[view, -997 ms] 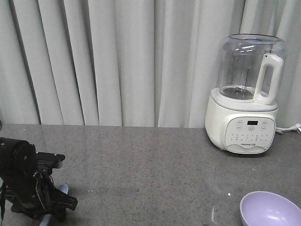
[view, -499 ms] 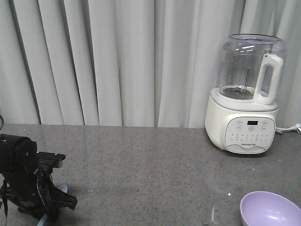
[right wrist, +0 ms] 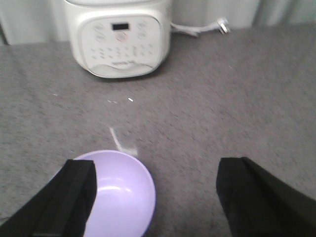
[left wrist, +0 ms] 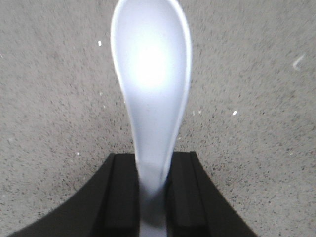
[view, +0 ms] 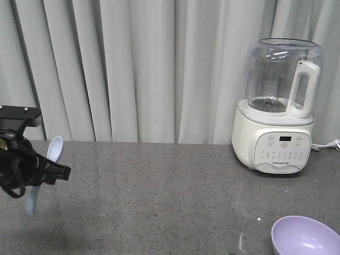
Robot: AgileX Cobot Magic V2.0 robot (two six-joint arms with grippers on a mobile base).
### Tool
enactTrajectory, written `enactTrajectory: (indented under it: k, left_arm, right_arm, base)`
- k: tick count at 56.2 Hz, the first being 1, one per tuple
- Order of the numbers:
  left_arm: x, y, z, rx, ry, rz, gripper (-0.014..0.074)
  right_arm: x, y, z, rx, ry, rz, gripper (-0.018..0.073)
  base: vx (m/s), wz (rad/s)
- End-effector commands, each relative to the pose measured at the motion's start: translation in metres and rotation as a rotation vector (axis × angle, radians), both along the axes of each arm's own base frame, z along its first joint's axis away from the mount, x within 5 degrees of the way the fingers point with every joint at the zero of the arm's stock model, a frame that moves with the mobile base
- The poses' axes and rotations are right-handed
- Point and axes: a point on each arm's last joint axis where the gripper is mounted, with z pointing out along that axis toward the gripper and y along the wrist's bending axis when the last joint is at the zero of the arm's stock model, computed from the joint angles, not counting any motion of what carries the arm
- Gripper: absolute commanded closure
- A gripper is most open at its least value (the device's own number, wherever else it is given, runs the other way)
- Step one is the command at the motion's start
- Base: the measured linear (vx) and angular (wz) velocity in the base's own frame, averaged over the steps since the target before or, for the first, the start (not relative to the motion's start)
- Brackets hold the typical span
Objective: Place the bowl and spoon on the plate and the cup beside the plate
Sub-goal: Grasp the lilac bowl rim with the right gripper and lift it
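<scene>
left tool (left wrist: 153, 197): clamps spoon (left wrist: 150, 74) handle, aloft | right tool (right wrist: 165, 197): wide above bowl (right wrist: 118, 195)

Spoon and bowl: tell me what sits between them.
Nothing: in the front view only bare counter stretches between spoon and bowl; the blender stands behind.

Left gripper (view: 50, 172) risen off counter (view: 159, 191); spoon (view: 54, 150) lifted clear, clamped in jaws, scoop up.
</scene>
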Motion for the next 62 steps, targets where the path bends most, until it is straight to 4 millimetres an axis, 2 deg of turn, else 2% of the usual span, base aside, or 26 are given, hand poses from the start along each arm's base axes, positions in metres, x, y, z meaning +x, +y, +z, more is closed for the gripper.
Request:
enactTrajectory:
  k: [1,10,15,34,35,39,43,46,55,62]
  left_arm:
    - [-0.011,0.002,0.032,-0.039,-0.144,-0.002,0.0603]
    - [-0.015,0.003,0.034,-0.037,-0.134,-0.002,0.0603]
    - [-0.015,0.003,0.034,-0.037,-0.134,-0.002,0.0603]
    - [-0.015,0.002,0.035,-0.038,-0.141,-0.002,0.0603]
    - [-0.015,0.002,0.034,-0.038,-0.140,-0.002,0.0603]
    - [-0.015,0.002,0.034,-0.038,-0.140,-0.002,0.0603]
    - [-0.015,0.002,0.034,-0.037,-0.137,-0.002,0.0603]
    - [-0.015,0.002,0.034,-0.037,-0.137,-0.002,0.0603]
    - [-0.015,0.003,0.034,-0.036,-0.132,-0.002,0.0603]
    - [-0.017,0.003,0.032,-0.031,-0.109,-0.003,0.0603]
  right_arm:
    - [0.026,-0.013,0.010,-0.004,0.080,-0.034,0.0034]
    - [0.070,-0.019,-0.023,0.114,0.255,0.043,0.0052]
    - [0.087,-0.019,-0.044,0.133,0.334,0.071,0.0058]
    - [0.122,-0.026,-0.095,0.146,0.472,0.075,0.0059]
    - [0.129,-0.027,-0.110,0.152,0.509,0.076,0.0063]
    - [0.132,-0.028,-0.116,0.153,0.528,0.079,0.0083]
    - [0.135,-0.028,-0.123,0.156,0.549,0.080,0.0140]
    - [0.136,-0.028,-0.126,0.157,0.555,0.080,0.0232]
    - [0.136,-0.028,-0.126,0.113,0.571,0.135,0.0575]
    - [0.131,-0.027,-0.115,0.075,0.545,0.176,0.0573]
  base:
    - [0.00,0.00]
    - [0.00,0.00]
    - [0.00,0.00]
    - [0.00,0.00]
    - [0.00,0.00]
    - [0.00,0.00]
    - [0.00,0.00]
    - [0.00,0.00]
    - [0.00,0.00]
    - [0.00,0.00]
